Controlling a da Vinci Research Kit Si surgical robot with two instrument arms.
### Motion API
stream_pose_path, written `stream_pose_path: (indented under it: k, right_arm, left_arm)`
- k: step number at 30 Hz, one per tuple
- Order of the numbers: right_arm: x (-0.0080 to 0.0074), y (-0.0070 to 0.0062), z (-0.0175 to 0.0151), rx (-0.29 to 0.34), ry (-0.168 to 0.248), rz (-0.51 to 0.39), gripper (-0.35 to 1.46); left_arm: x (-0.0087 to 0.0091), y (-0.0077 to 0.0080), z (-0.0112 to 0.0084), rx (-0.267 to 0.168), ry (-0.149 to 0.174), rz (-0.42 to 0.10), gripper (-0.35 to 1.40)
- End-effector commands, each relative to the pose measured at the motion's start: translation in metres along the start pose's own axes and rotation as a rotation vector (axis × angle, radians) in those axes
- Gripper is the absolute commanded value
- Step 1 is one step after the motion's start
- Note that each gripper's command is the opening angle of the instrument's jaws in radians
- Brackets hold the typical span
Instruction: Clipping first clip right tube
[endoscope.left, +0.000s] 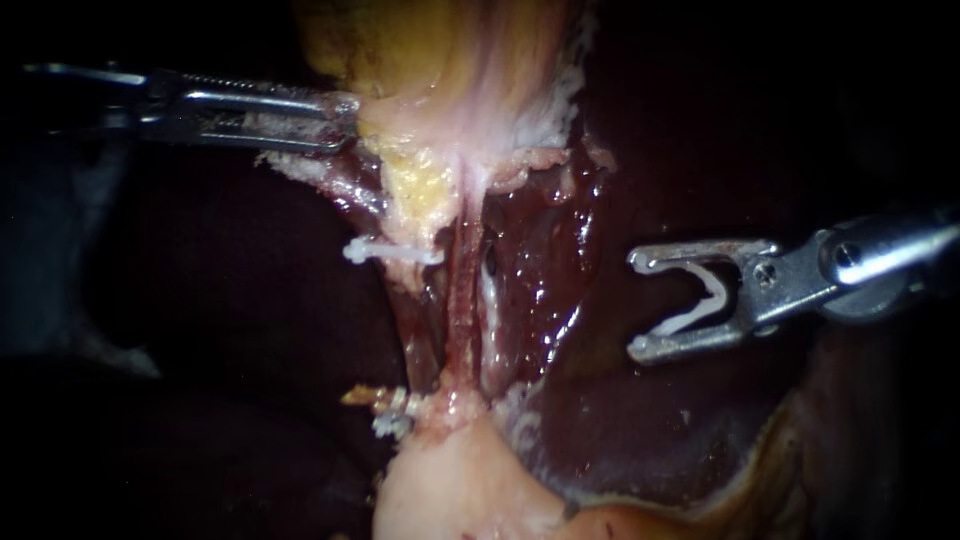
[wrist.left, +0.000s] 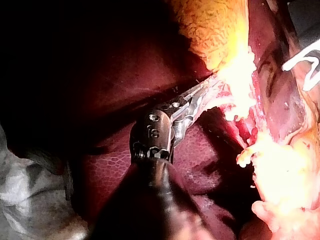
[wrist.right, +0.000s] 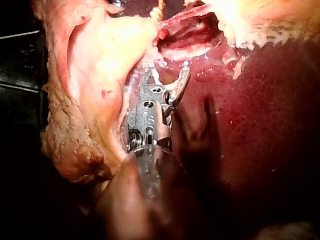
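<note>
In the middle of the endoscope view, the right tube (endoscope.left: 465, 300): thin, reddish, wet, stretched upright, with both ends lost in the tissue around. Hard to follow in both wrist views. Well apart from it, the right instrument (endoscope.left: 635, 305), its pincer spread wide yet holding a white clip (endoscope.left: 712, 288) by both legs. Left instrument (endoscope.left: 345, 118) with the pincer clamped on pale tissue (endoscope.left: 385, 130), the tips half buried, the shaft fading into darkness. Just beside the right tube, a second clip (endoscope.left: 392, 250).

Left instrument (endoscope.left: 350, 120) on tissue (endoscope.left: 425, 95); tubes (endoscope.left: 463, 290) centre; clip (endoscope.left: 721, 292) in right instrument (endoscope.left: 636, 304), right
</note>
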Motion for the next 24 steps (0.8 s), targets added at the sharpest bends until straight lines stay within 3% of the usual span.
stream_pose_path:
  k: [1,5,8,12,15,20,24]
  right_arm:
    - [0.0000,0.0000,0.0000,0.000,0.000,0.001,0.50]
    - [0.0000,0.0000,0.0000,0.000,0.000,0.000,0.50]
    - [0.0000,0.0000,0.0000,0.000,0.000,0.001,0.50]
    - [0.0000,0.0000,0.0000,0.000,0.000,0.001,0.50]
    - [0.0000,0.0000,0.0001,0.000,-0.003,0.000,0.50]
    - [0.0003,0.0000,0.0003,-0.005,0.011,0.003,0.50]
    - [0.0009,-0.0002,0.0010,-0.002,0.045,0.028,0.50]
  left_arm:
    - [0.0000,0.0001,-0.0001,-0.001,0.000,0.000,-0.35]
    - [0.0008,0.0005,-0.0011,-0.007,-0.003,-0.005,-0.35]
    - [0.0024,0.0009,-0.0029,-0.014,-0.010,-0.015,-0.35]
    - [0.0051,0.0011,-0.0064,0.000,0.025,-0.009,-0.35]
    - [0.0059,0.0011,-0.0081,0.006,0.039,-0.006,-0.35]
    - [0.0056,0.0011,-0.0079,0.013,0.042,0.000,-0.35]
    - [0.0054,0.0012,-0.0076,0.016,0.043,0.000,-0.35]
